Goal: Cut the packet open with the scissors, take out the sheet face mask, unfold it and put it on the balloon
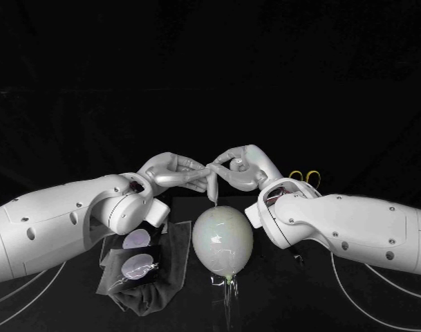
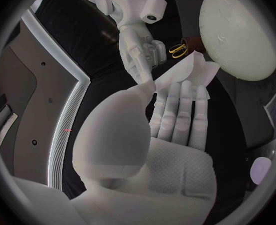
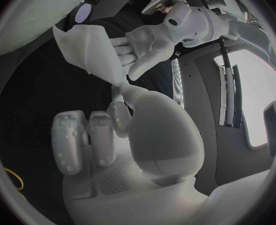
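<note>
Left robot hand [image 1: 171,171] and right robot hand [image 1: 238,164] raised close together, fingertips almost meeting. Only the right pinching a top edge of the mask [image 2: 189,73] between thumb and finger. Mask hanging as a narrow strip in head view, not yet spread. Balloon [image 1: 222,238] on the desk [image 1: 300,297], straight under the pinch, long axis running away from the robot, both hands about equally near. Likely next: pinch the mask with the left hand too, draw hands apart sideways to open the sheet, then lower it along that axis. Packet [image 1: 138,266] left of balloon, scissors [image 1: 305,176] beyond right arm.
</note>
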Controlling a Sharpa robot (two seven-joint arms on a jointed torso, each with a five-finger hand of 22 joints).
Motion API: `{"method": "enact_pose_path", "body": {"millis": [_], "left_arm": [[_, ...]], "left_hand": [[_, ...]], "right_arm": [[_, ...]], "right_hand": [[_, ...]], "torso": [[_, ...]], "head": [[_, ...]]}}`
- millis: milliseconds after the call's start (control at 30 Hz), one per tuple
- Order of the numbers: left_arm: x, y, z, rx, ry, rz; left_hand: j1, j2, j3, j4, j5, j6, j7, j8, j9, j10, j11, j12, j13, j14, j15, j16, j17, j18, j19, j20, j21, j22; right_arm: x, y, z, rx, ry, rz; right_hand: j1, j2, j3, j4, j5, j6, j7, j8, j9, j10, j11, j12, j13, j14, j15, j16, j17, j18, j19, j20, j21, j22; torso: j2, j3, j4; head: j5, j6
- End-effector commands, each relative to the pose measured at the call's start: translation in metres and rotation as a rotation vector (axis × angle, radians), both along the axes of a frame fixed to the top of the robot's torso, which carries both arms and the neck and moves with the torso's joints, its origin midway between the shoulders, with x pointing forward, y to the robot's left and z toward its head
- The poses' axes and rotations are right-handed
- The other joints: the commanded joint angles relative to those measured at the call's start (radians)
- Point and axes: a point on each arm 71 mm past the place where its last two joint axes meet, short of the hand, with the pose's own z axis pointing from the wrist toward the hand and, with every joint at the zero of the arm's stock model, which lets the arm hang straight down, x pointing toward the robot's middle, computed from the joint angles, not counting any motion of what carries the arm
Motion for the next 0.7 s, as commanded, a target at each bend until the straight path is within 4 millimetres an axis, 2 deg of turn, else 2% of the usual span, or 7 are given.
{"method": "enact_pose_path", "body": {"millis": [33, 700], "left_arm": [[-0.0009, -0.0030, 0.0033, -0.034, -0.016, -0.028], [-0.0007, -0.0048, 0.0027, -0.030, -0.009, -0.035]], "left_hand": [[0.012, 0.002, 0.006, 0.001, 0.002, 0.012, -0.004, -0.004, -0.003, 0.007, -0.007, 0.008, 0.002, 0.001, -0.009, 0.006, 0.002, 0.012, 0.009, 0.001, -0.004, -0.002], [0.022, 0.002, 0.013, -0.003, 0.002, 0.063, -0.025, 0.002, -0.015, 0.043, -0.025, 0.039, 0.015, -0.009, -0.019, 0.030, 0.018, 0.012, 0.013, 0.002, -0.018, -0.012]], "right_arm": [[-0.0003, 0.0016, 0.0002, -0.008, -0.001, 0.014], [-0.0004, 0.0018, 0.0004, -0.008, -0.004, 0.013]], "right_hand": [[0.005, 0.002, 0.003, -0.002, 0.005, 0.009, -0.007, 0.023, 0.032, 0.038, -0.028, 0.005, 0.052, 0.105, -0.006, 0.003, 0.261, -0.014, 0.105, -0.003, 0.004, 0.263], [0.004, 0.001, 0.003, -0.003, 0.005, 0.009, -0.008, 0.024, 0.033, 0.038, -0.028, 0.006, 0.053, 0.105, -0.006, 0.004, 0.262, -0.014, 0.105, -0.003, 0.004, 0.263]], "torso": [[0.000, -0.0001, 0.0003], [0.000, 0.0003, -0.0005]], "head": [[-0.001, 0.000], [-0.001, -0.005]]}}
